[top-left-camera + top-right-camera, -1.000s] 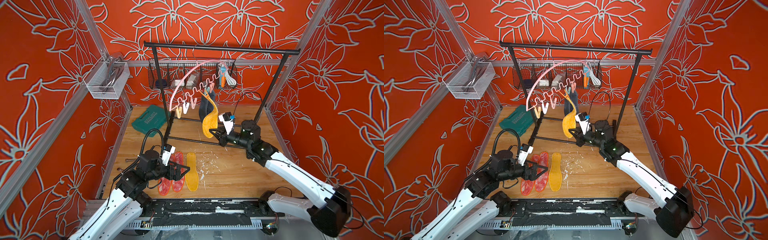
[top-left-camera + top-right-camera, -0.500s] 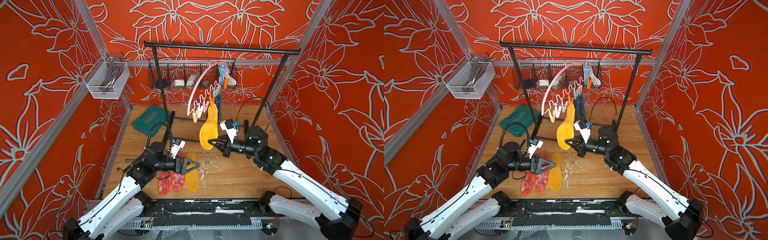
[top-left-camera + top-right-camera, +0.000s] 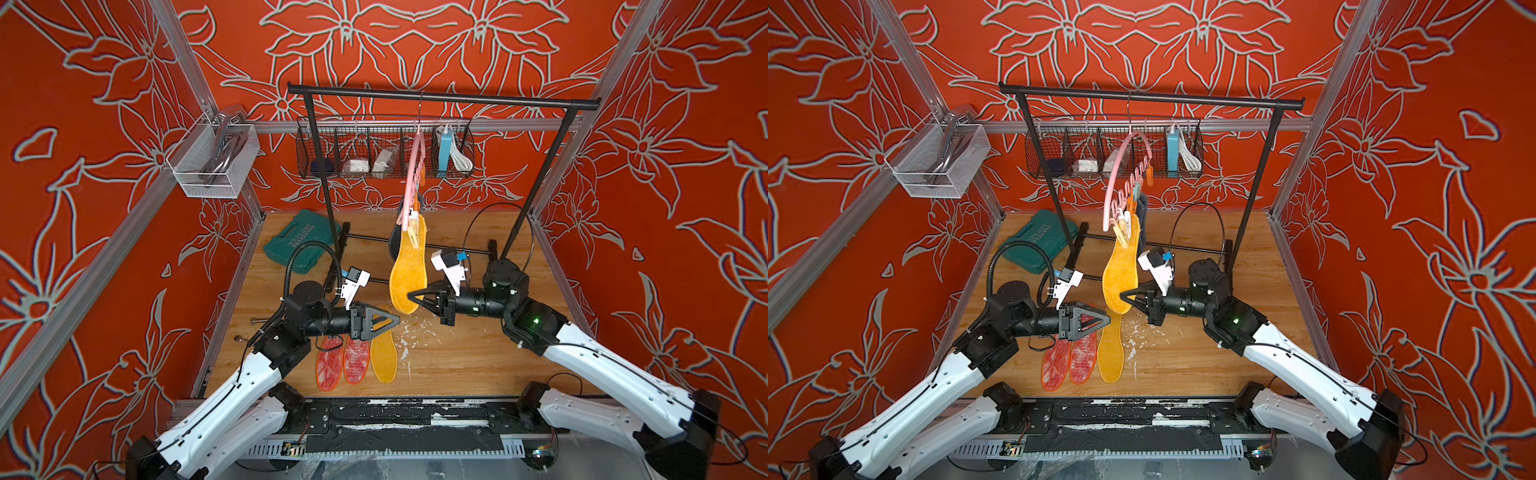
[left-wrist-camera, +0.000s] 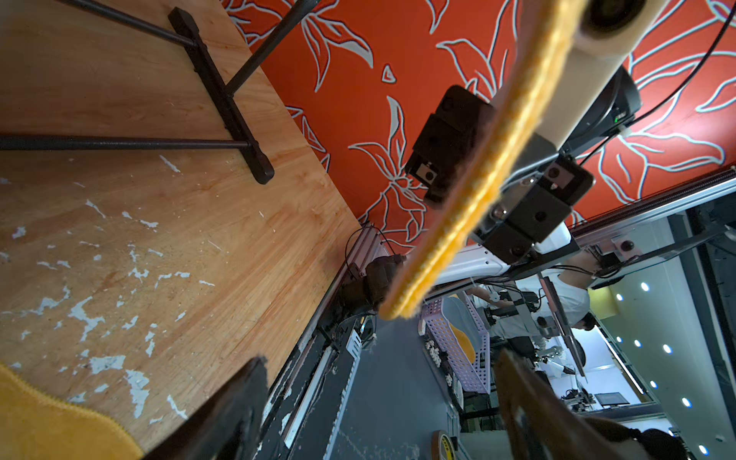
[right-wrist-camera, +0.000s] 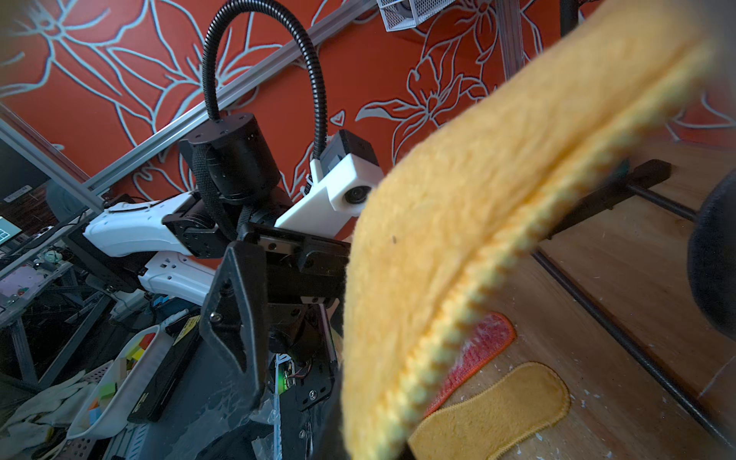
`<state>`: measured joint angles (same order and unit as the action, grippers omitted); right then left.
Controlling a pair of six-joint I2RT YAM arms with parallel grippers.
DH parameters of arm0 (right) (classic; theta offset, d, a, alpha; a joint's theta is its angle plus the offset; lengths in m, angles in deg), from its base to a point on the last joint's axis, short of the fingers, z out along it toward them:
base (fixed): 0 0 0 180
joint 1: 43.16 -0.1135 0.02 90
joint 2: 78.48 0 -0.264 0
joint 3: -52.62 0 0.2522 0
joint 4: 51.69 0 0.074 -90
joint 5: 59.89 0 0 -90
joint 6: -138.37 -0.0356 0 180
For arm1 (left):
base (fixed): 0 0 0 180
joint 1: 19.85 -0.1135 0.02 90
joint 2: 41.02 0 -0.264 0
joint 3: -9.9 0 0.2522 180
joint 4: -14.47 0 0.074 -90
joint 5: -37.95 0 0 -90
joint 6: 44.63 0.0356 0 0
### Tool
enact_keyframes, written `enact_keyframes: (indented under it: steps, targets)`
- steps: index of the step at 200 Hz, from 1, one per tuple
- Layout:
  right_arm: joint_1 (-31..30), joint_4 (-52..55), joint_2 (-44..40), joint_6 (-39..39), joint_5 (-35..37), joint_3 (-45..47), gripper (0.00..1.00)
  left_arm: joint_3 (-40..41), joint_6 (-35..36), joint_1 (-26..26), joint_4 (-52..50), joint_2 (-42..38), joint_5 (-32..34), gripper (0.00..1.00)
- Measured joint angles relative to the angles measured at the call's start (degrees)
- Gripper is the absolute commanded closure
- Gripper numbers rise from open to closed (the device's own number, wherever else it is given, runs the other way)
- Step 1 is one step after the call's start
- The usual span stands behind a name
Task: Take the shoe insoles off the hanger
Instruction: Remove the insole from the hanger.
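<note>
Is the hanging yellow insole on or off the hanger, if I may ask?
On: the yellow insole hangs pegged by its top to the pink hanger; the right pincer grips near its lower end.

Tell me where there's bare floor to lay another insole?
Bare wood lies right of the flat yellow insole, below the right end effector pinching the hanging yellow insole. Crowded: red insoles under the left end effector, green case behind.

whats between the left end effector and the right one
The lower end of the hanging yellow insole, pinched by the right end effector, just ahead of the left end effector. Both top views show it.
</note>
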<state>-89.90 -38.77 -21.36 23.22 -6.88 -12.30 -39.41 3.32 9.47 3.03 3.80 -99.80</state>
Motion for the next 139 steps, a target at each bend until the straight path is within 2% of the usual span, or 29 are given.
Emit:
enact_keyframes:
  steps: [74, 102, 127, 139]
  targets:
    - [-1.2, -2.54, 2.25, -2.27, -0.61, 0.0, 1.0, -1.62, -1.66, -0.02, 4.79, 2.93, -0.04, 0.47]
    - [-1.33, -3.08, 2.47, -2.71, -0.61, 0.0, 1.0, -2.97, -2.97, -0.02, 7.32, 4.11, -0.35, 0.65]
    - [-1.33, -3.32, 2.62, -2.75, -0.57, 0.0, 1.0, -3.3, -3.06, -0.02, 8.59, 5.03, -0.66, 0.94]
    - [-1.33, -3.48, 2.62, -2.93, -0.37, 0.0, 1.0, -3.37, -3.21, -0.02, 8.92, 5.29, -0.94, 1.0]
